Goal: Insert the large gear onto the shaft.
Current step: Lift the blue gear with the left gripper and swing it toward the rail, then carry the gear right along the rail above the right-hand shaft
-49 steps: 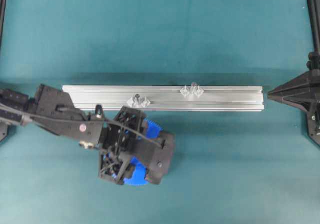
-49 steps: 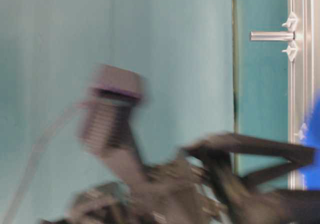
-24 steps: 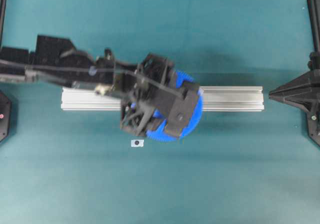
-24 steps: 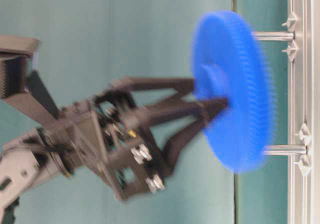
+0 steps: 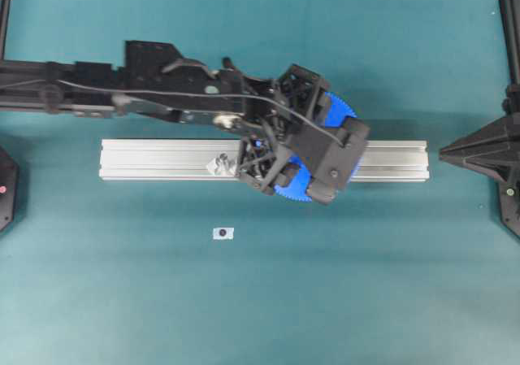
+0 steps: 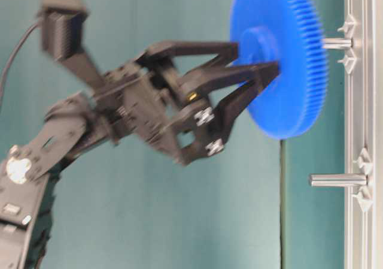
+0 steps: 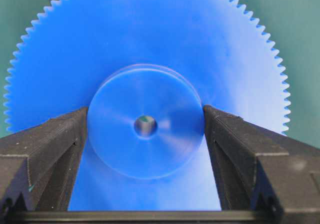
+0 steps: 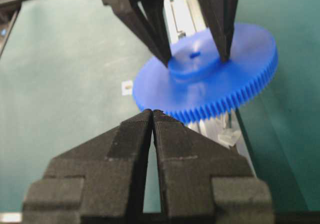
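While the left gripper clamps the gear by its hub, the shaft (upper right) waits, insertion pending; right gripper clenched empty.

The left gripper reaches over the rail, its fingers clamped on the hub of the large gear. The right gripper sits beyond the rail's right end, fingertips pressed together.
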Robot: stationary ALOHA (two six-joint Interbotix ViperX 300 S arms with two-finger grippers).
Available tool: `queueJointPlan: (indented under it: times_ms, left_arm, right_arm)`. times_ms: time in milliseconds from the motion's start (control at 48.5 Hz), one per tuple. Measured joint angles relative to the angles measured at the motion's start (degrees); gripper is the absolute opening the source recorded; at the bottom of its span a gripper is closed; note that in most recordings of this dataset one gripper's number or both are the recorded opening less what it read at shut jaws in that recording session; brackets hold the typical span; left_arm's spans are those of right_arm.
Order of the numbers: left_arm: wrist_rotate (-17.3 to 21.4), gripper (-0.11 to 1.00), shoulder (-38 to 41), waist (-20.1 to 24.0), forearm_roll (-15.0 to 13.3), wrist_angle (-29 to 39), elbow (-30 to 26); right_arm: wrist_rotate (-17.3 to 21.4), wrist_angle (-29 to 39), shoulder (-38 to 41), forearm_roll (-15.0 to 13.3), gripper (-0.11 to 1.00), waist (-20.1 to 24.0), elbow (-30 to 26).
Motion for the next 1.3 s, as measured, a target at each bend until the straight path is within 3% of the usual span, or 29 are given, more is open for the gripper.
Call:
queueJointPlan:
  times_ms: [556, 1298]
  left_arm:
    - [0.0, 0.79, 6.2, 1.7, 0.0, -1.2, -5.7]
    - [-1.8, 0.79, 6.8, 2.6, -0.1, -0.1, -6.3]
  right_arm:
    - [0.0, 0.0, -0.3, 0.0, 0.14, 0.0, 0.3]
    - [0.0, 0.1, -0.3, 0.0, 0.14, 0.1, 0.2]
